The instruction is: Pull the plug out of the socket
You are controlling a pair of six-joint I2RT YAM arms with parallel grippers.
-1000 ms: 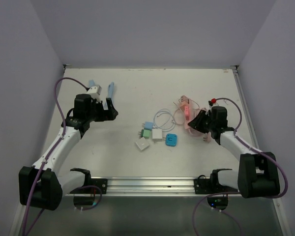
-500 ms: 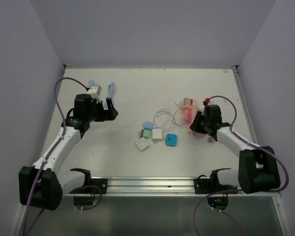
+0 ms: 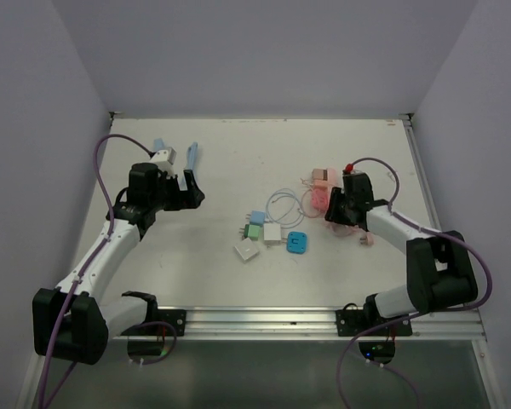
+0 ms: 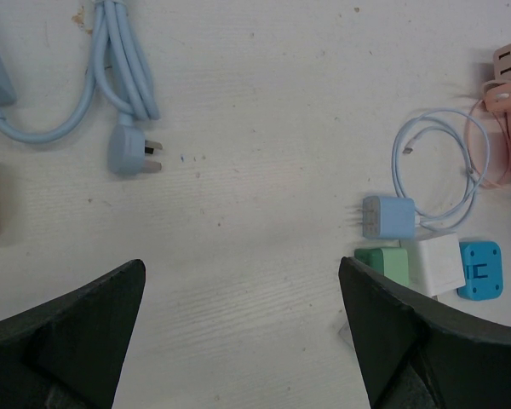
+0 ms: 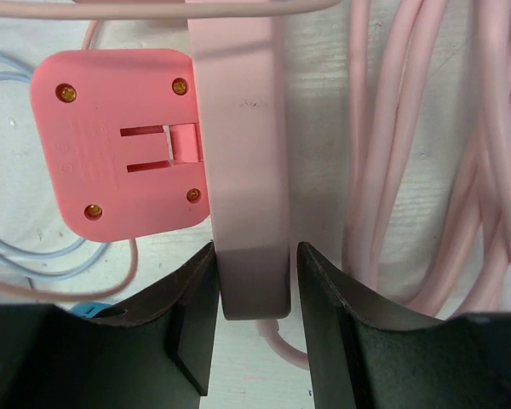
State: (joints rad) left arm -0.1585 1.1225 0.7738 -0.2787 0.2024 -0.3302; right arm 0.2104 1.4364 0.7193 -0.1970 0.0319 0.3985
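Item 1, pink socket strip [image 5: 243,170]: lies flat on the table [image 3: 238,153], right of centre, beside loops of its own pink cable [image 5: 426,170].

Item 2, pink plug [image 5: 119,145]: a square block with four screws showing, seated against the left flank of the strip and not pulled off.

Item 3, right claw [image 5: 255,256]: fingers straddle the near end of the strip, close on both sides. The left finger looks to be touching and the right shows a thin gap. Whether it grips cannot be told.

Item 4, left claw [image 4: 241,273]: spread wide, holding nothing, hanging above the table's left half, well apart from the strip.

Item 5, loose pieces at table centre: blue charger [image 4: 387,216] on a thin white lead [image 4: 443,162], green adapter [image 4: 381,260], white adapter [image 4: 434,262] and bright blue adapter [image 4: 479,268], set just beside one another.

Item 6, light-blue cable [image 4: 129,153]: folded over, with its plug lying at far left.
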